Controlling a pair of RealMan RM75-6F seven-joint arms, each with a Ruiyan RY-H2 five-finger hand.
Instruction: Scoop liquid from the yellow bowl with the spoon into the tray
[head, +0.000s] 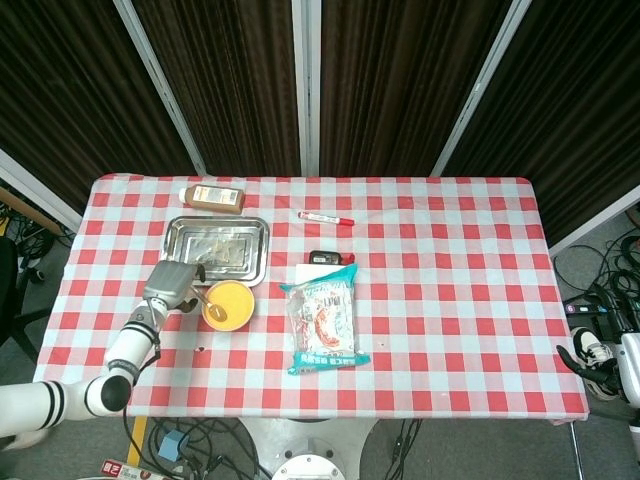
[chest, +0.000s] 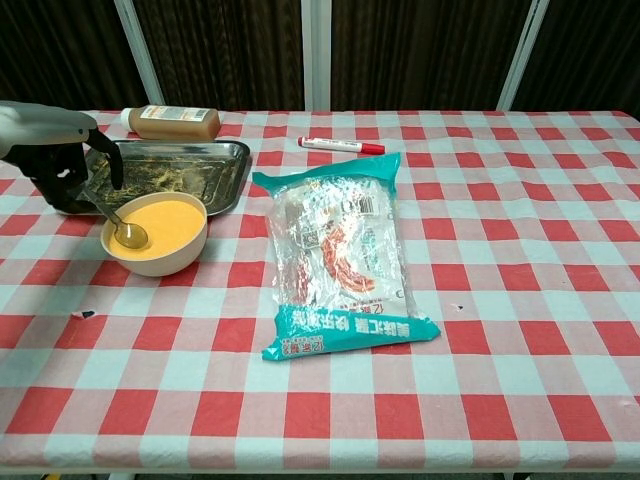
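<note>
The yellow bowl (head: 229, 305) (chest: 157, 233), full of orange-yellow liquid, stands just in front of the metal tray (head: 218, 248) (chest: 170, 170). My left hand (head: 169, 285) (chest: 55, 157) is beside the bowl's left rim and holds the spoon (chest: 118, 222) (head: 206, 303) by its handle. The spoon tilts down and its scoop end sits in the liquid near the bowl's left edge. The tray's floor shows a thin smeared residue. At the far right edge of the head view, only part of my right arm (head: 625, 360) shows beside the table; its hand's black fingers are in sight.
A brown bottle (head: 213, 196) (chest: 171, 122) lies behind the tray. A red marker (head: 326, 217) (chest: 341, 145) lies mid-table at the back, a small black object (head: 325, 258) behind a large snack bag (head: 323, 317) (chest: 340, 250) right of the bowl.
</note>
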